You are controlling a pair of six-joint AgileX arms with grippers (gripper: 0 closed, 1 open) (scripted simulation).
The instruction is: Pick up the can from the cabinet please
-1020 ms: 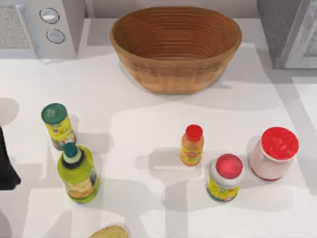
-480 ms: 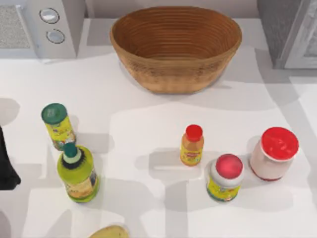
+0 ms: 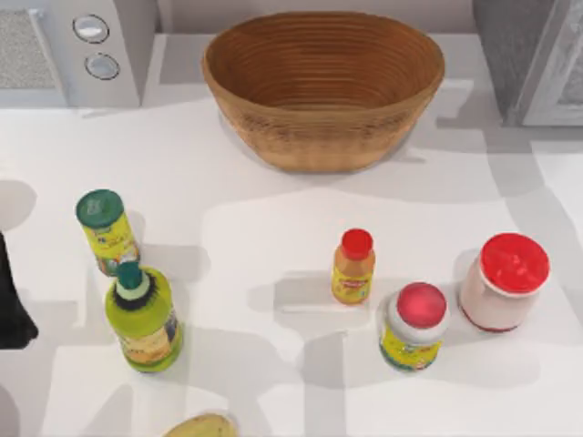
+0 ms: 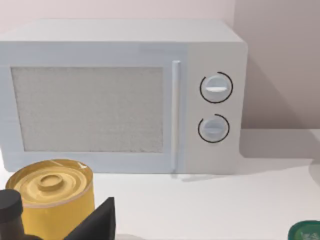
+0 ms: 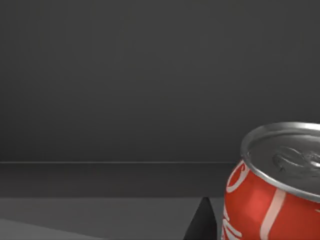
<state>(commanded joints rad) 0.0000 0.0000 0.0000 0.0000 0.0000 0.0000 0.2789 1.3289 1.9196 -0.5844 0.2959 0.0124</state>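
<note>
A red can (image 5: 272, 190) with a silver top stands upright inside the dark grey interior of the cabinet (image 5: 125, 90). A dark part of my right gripper (image 5: 202, 225) shows just beside the can, low down; whether it touches the can I cannot tell. From above, the cabinet (image 3: 519, 55) is the grey box at the table's far right corner, with its pale framed door (image 3: 563, 82) swung out. My left arm (image 3: 11, 300) is parked at the table's left edge.
A wicker basket (image 3: 323, 137) sits at the back middle and a microwave (image 3: 82, 45) at the back left. Two green bottles (image 3: 141, 314) stand left, an orange bottle (image 3: 353, 267) and two red-lidded jars (image 3: 504, 282) right. A yellow tin (image 4: 52, 197) stands near the left gripper.
The shadows on the table's right side near the cabinet have shifted slightly. None of the objects on the table has moved, and the left arm stays put.
</note>
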